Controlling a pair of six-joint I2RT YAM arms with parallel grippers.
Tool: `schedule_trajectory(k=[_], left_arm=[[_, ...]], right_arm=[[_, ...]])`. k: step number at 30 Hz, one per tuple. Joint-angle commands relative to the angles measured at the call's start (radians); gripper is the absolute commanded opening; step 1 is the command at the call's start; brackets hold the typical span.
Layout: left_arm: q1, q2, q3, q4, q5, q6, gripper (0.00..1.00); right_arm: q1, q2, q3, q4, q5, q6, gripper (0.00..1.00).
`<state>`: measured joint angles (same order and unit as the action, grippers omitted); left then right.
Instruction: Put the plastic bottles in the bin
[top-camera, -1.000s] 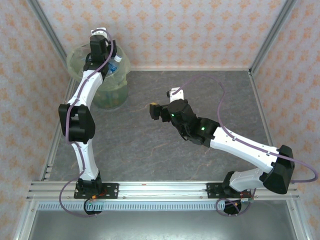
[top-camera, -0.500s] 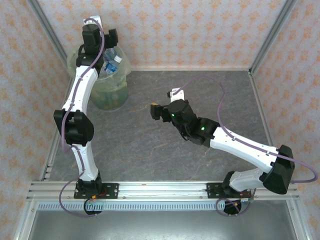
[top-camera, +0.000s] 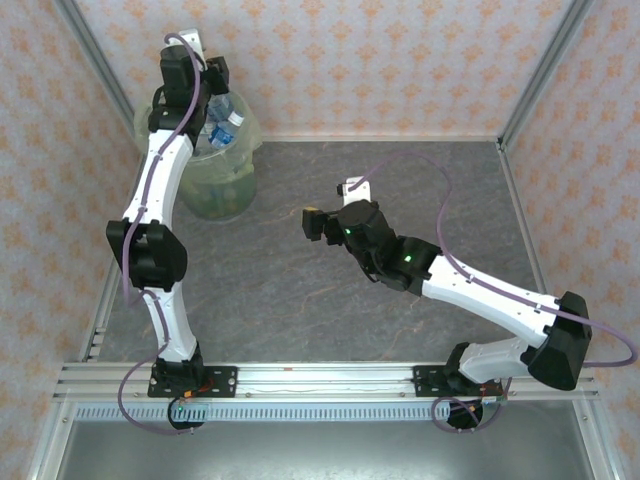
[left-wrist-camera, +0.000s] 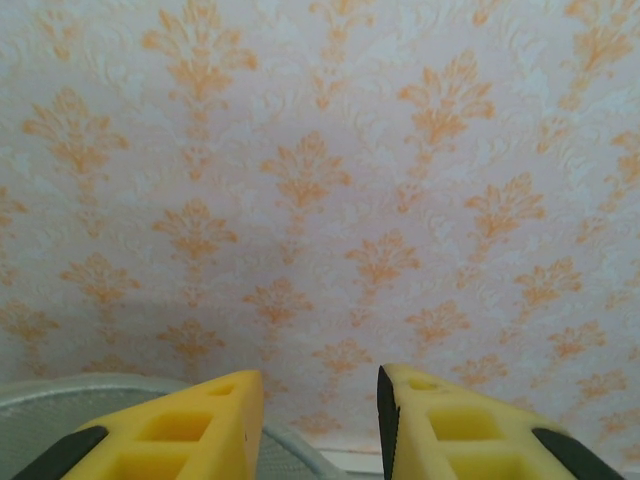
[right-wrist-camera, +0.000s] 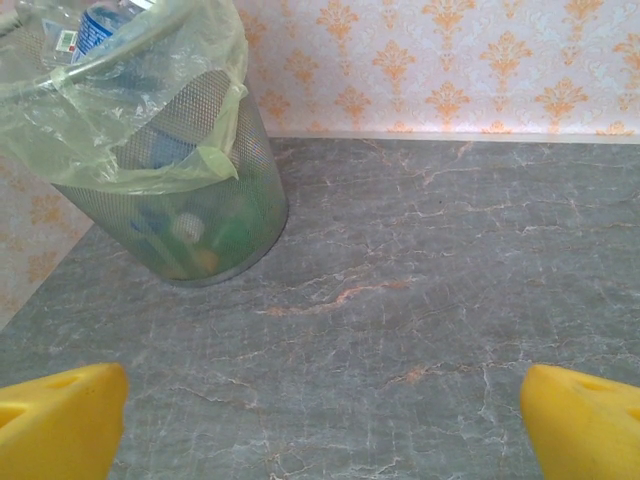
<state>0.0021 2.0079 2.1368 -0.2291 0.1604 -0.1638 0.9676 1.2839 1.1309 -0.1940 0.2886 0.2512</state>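
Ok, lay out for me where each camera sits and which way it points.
Top external: above and behind the bases, looking down on the grey marbled tabletop; both arms whole, left hand near the round mesh bin lined with a pale-green bag, right hand mid-table.
Left wrist: held high, facing the orange-patterned wallpaper; its yellow fingers along the bottom edge.
Right wrist: well above the tabletop, facing the bin; fingers wide apart in the bottom corners.
Shared: top and right wrist views both show the bin holding clear plastic bottles.

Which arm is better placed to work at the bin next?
Left. The left gripper hovers over the rim of the bin, empty. The right gripper hangs open over mid-table, well apart from it.
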Motion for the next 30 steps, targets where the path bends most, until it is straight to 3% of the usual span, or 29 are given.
schedule_trajectory(k=[1,10,15,20,30], left_arm=[[0.023,0.022,-0.043,-0.039,0.033,-0.032,0.35],[0.055,-0.031,-0.197,0.019,0.044,-0.059,0.38],[0.043,0.013,-0.143,-0.012,0.106,-0.056,0.4],[-0.016,0.072,-0.035,-0.089,0.073,0.005,0.43],[-0.008,0.075,-0.046,-0.108,0.07,-0.017,0.43]], right_arm=[[-0.007,-0.029,-0.017,0.008,0.019,0.017,1.0],[-0.006,-0.023,-0.021,0.014,0.012,0.017,1.0],[-0.007,-0.017,-0.017,0.016,0.008,0.013,1.0],[-0.006,-0.019,-0.019,0.013,0.006,0.02,1.0],[-0.006,-0.046,-0.036,0.007,0.016,0.034,1.0]])
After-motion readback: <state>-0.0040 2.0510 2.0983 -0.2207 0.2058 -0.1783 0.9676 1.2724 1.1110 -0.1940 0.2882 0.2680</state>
